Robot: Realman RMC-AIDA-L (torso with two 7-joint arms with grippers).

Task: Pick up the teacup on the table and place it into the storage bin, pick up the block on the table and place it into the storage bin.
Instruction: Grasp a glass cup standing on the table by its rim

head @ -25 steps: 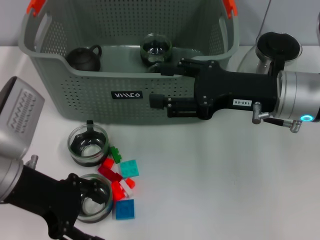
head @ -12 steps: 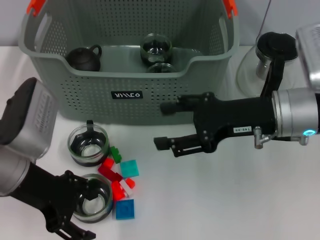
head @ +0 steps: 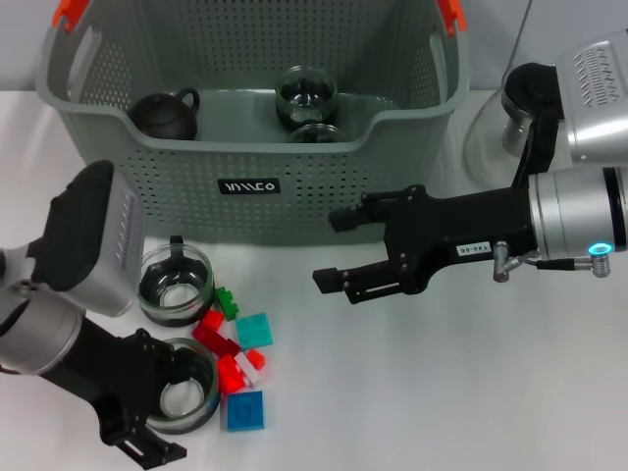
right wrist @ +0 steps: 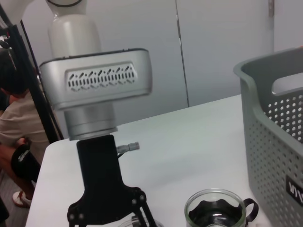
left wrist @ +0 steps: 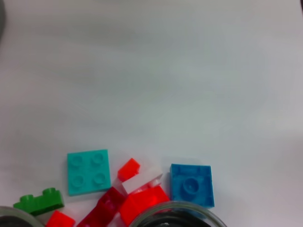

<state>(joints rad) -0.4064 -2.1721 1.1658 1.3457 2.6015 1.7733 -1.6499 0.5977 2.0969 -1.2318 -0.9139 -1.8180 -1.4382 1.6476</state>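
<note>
Two end effectors: left end effector (head: pixel 162 407) straddles the lower-left teacup (head: pixel 186 399), grip unconfirmed, risking scattering blocks (head: pixel 245 410); right end effector (head: pixel 339 247) is open, empty.

Bright even light, soft shadows, left wrist view slightly blurred

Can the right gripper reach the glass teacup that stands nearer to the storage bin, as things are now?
Probably yes. The right gripper is open and empty over bare table, and nothing stands between it and that glass teacup. The left gripper is at the other cup.
</note>
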